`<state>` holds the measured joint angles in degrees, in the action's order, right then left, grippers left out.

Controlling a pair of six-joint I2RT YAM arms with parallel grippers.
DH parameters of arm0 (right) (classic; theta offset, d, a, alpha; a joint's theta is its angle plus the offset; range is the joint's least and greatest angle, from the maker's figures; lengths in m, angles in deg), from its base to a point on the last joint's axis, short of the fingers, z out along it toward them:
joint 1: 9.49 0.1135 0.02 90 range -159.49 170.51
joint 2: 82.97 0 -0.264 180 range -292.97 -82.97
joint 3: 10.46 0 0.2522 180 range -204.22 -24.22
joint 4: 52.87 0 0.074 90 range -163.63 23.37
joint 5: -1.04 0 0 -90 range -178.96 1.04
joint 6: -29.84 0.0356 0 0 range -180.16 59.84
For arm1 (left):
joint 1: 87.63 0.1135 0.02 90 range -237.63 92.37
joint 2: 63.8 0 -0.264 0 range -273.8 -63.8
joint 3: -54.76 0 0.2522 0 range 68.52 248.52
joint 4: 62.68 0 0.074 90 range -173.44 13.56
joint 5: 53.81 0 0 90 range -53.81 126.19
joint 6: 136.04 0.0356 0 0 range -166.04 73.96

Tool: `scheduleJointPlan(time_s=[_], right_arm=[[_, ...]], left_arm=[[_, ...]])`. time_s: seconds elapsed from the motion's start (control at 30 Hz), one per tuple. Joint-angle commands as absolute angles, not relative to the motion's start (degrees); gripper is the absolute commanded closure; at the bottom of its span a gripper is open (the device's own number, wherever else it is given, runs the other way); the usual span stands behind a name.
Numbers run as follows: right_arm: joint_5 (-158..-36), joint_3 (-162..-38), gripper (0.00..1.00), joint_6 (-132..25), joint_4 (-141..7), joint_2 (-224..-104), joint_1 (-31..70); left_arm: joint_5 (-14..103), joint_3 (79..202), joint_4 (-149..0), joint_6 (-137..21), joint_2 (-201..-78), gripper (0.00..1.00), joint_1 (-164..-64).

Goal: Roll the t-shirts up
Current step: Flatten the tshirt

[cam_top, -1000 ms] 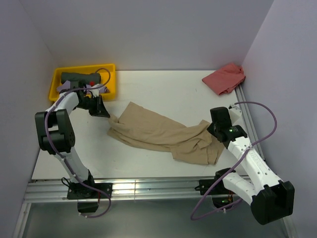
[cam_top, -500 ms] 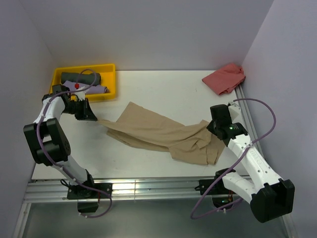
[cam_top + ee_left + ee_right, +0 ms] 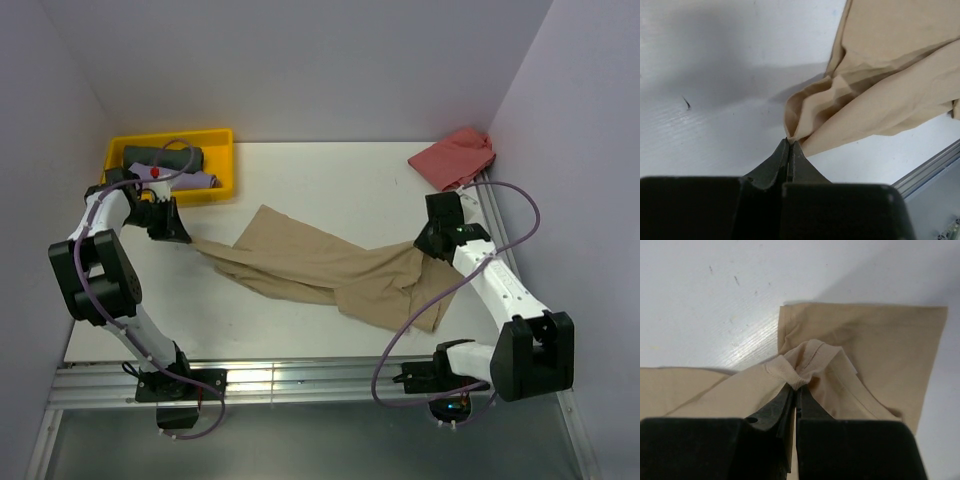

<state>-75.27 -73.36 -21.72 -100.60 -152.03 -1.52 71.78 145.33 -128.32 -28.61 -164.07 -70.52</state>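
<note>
The tan-beige t-shirt [image 3: 330, 268] lies stretched across the middle of the white table. My left gripper [image 3: 184, 236] is shut on its left corner, seen as pinched folds in the left wrist view [image 3: 805, 107]. My right gripper [image 3: 424, 246] is shut on its right edge, a bunched hem in the right wrist view [image 3: 802, 371]. A salmon-pink t-shirt [image 3: 453, 157] lies crumpled at the far right corner. A rolled dark green t-shirt [image 3: 162, 157] and a lavender t-shirt [image 3: 196, 181] lie in the yellow bin.
The yellow bin [image 3: 224, 160] stands at the far left of the table [image 3: 330, 185], just behind my left arm. Purple walls close the space on three sides. A metal rail [image 3: 300, 380] runs along the near edge.
My left gripper has pulled the shirt's left corner further left, drawing the cloth into a long point. My right gripper has moved slightly back with the right edge.
</note>
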Motion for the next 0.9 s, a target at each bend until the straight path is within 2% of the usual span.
scheduleJointPlan(time_s=[0.0, 0.03, 0.1, 0.13, 0.27, 0.4, 0.63, 0.87], right_arm=[[-78.24, -72.83, 0.98, -23.86, -96.16, -152.49, -1.84], [-78.50, -72.39, 0.89, -23.95, -95.55, -152.67, -1.84], [-78.59, -71.33, 0.79, -23.86, -95.37, -152.49, -1.84], [-78.85, -70.98, 0.66, -23.77, -95.37, -151.88, -1.84], [-77.54, -70.01, 0.45, -22.98, -97.12, -148.63, -1.76], [-76.22, -68.61, 0.42, -21.49, -99.67, -144.85, -1.84], [-77.53, -62.37, 0.54, -18.77, -98.54, -141.24, -1.84], [-79.73, -58.41, 0.54, -17.27, -94.58, -142.73, -1.84]], left_arm=[[69.59, 142.71, -125.23, -27.14, -165.49, 1.00, -70.22], [69.41, 142.44, -124.79, -27.14, -165.58, 1.00, -70.31], [69.41, 142.00, -124.17, -27.14, -166.19, 1.00, -70.22], [69.50, 141.99, -124.08, -27.14, -166.37, 1.00, -70.22], [69.85, 142.08, -123.90, -27.14, -166.63, 1.00, -70.31], [70.47, 141.82, -123.64, -27.14, -166.72, 1.00, -70.31], [71.43, 141.38, -123.55, -26.88, -166.54, 1.00, -70.31], [71.79, 141.38, -123.90, -26.62, -166.54, 1.00, -70.31]])
